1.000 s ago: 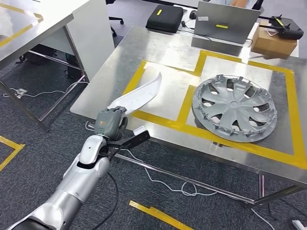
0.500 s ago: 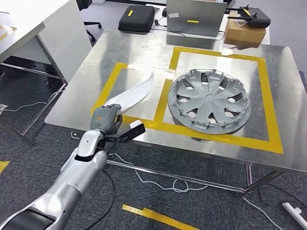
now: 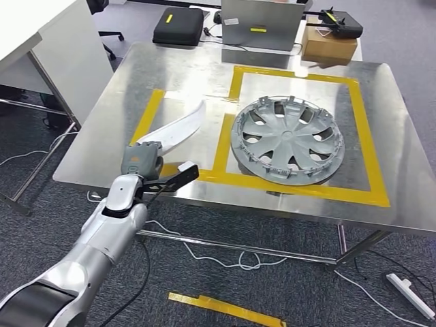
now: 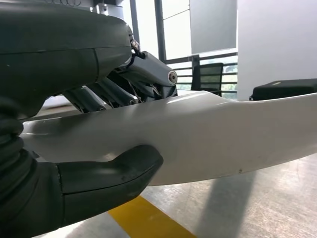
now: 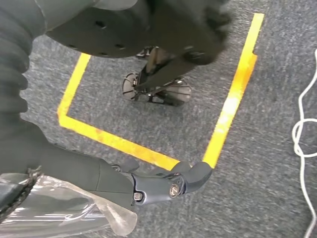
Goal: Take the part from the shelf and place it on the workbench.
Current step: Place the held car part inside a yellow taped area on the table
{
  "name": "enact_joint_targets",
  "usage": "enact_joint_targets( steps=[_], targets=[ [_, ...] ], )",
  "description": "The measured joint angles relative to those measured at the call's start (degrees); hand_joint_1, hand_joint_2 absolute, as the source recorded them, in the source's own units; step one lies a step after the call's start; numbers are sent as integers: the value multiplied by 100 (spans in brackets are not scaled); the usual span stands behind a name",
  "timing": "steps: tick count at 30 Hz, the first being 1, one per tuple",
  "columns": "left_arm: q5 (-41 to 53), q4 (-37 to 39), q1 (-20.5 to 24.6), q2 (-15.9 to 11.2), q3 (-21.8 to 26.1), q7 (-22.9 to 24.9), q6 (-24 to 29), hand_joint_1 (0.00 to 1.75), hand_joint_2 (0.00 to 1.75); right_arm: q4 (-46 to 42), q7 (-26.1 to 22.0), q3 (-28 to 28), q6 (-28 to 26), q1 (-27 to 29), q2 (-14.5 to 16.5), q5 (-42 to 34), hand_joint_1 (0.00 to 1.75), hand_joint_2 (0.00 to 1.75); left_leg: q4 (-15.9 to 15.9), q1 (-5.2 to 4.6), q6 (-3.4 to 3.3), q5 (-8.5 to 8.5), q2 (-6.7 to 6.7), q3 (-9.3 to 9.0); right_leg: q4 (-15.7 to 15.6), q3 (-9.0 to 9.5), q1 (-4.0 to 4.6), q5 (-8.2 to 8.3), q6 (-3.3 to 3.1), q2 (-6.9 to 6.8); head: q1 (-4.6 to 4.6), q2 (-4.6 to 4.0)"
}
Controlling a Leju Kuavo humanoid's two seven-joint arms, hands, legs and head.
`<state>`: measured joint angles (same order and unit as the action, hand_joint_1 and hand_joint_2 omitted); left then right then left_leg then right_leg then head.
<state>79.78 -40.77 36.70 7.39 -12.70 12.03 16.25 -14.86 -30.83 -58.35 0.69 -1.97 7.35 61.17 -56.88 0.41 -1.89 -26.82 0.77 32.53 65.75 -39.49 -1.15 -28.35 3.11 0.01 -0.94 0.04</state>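
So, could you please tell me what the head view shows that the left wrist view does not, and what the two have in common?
Head view alone: the whole steel workbench with its yellow tape frames, the round grey hubcap lying in the larger frame, a laptop and a cardboard box at the far edge, and the silver left arm reaching in.

Left wrist view alone: the thick grey thumb pressed under the part, dark fingers over it, and a chair by windows behind.

Both: the left hand gripping the long curved white part above yellow tape, and the black case.

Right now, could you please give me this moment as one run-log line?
left hand: grips white part | part: over left taped box of workbench | hubcap: right box | right hand: holds nothing
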Motion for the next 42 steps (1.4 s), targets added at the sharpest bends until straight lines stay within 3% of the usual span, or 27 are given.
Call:
enact_joint_targets(
  steps=[2,3,5,7,10,13,17,24,28,29,33,42],
  targets=[
    [24,55,44,-8,38,18,-67,175,175,0,-46,-2,45,-18,-7,4,0,175,-38,-25,59,-29,10,14,-673,384,0,197,-25,-46,1,0],
    [39,86,69,-16,51,31,-112,175,175,0,-58,-2,60,-26,-7,8,0,175,-59,-39,81,-42,11,26,-815,468,3,207,-51,-56,4,0],
    [97,152,97,-39,67,74,-180,175,175,1,-68,-1,80,-32,-6,23,0,175,-82,-54,42,-45,13,37,-844,488,5,197,-96,-39,12,0],
    [164,210,111,-61,81,132,-197,175,175,2,-68,-4,93,-28,-5,43,0,175,-77,-54,-28,-36,16,30,-846,486,12,198,-102,-24,11,0],
    [299,304,172,-78,94,217,-247,175,175,2,-68,-12,104,-35,-5,76,0,175,-50,-44,-40,-22,21,20,-842,482,33,190,-133,-15,11,0],
    [475,394,221,-90,95,287,-335,175,175,2,-70,-14,120,-44,-5,103,0,175,-33,-28,4,-11,21,17,-837,479,54,184,-171,-19,10,0],
    [556,472,241,-104,95,327,-378,175,175,2,-71,-15,138,-54,-5,109,0,175,-26,-8,175,-9,21,19,-819,470,64,182,-182,-21,8,0],
    [638,540,254,-121,95,349,-406,175,175,2,-96,-16,148,-62,-5,118,0,175,-32,-23,195,-7,21,24,-818,472,50,195,-192,-23,7,0],
    [779,592,277,-153,96,372,-441,0,175,2,-157,-16,161,-64,5,165,0,0,-44,-30,194,-8,21,27,-819,474,45,199,-191,-24,7,0],
    [792,603,281,-159,99,350,-421,0,175,2,-170,-16,162,-64,9,180,0,0,-46,-30,194,-8,21,28,-819,474,45,200,-190,-25,7,0],
    [799,617,286,-156,142,156,-220,0,0,2,-202,-16,161,-62,30,228,0,0,-49,-31,193,-9,21,29,-819,474,43,200,-190,-26,7,0],
    [110,351,229,26,234,-668,178,0,0,2,-230,-16,153,-54,91,314,0,0,-49,-31,192,-9,21,29,-819,473,42,200,-190,-26,7,0]
  ],
)
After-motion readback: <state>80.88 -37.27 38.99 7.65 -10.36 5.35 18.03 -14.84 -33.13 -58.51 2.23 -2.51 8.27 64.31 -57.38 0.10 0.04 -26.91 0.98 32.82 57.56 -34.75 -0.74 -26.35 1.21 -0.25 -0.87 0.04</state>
